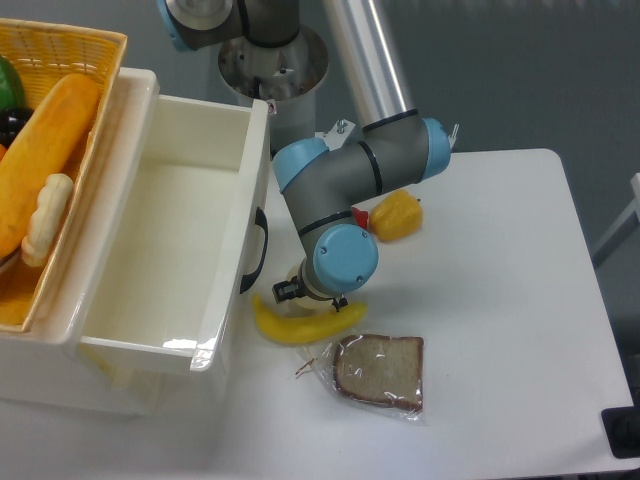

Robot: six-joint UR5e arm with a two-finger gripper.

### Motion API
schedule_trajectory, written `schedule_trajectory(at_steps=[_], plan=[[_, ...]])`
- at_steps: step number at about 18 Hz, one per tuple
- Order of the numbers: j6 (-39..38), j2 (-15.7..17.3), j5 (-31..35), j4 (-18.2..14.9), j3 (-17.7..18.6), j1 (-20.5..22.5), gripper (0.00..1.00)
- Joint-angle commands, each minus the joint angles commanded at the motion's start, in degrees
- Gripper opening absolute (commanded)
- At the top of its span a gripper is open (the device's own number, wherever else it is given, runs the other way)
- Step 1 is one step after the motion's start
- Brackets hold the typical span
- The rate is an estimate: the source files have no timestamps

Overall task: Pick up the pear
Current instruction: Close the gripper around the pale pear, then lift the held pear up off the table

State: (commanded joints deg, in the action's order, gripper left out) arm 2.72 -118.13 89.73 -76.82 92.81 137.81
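Only a pale cream sliver of the pear (pixel 294 270) shows, at the left edge of the arm's blue wrist joint, just above the banana. My gripper (pixel 312 296) points down at a tilt over it, and the wrist hides most of it. Dark finger parts (pixel 285 292) stick out on either side of the joint. The fingertips and the rest of the pear are hidden, so I cannot tell whether the fingers touch it.
A yellow banana (pixel 290 326) lies right below the gripper, with bagged bread (pixel 380 372) in front of it. A yellow pepper (pixel 397 216) and a small red fruit (pixel 358 214) sit behind the arm. A white bin (pixel 250 200) and a wicker basket (pixel 100 40) stand on the left.
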Motion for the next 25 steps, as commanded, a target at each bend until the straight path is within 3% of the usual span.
schedule_trajectory(at_steps=[7, 10, 17, 25], plan=[[8.5, 3.1, 1.2, -0.2, -4.7, 0.3, 0.60], [17.4, 5.1, 1.4, -0.1, -6.2, 1.2, 0.60], [43.6, 10.8, 1.9, -0.2, -6.0, 6.1, 0.60], [58.5, 12.6, 2.1, -0.8, -5.5, 8.2, 0.60]])
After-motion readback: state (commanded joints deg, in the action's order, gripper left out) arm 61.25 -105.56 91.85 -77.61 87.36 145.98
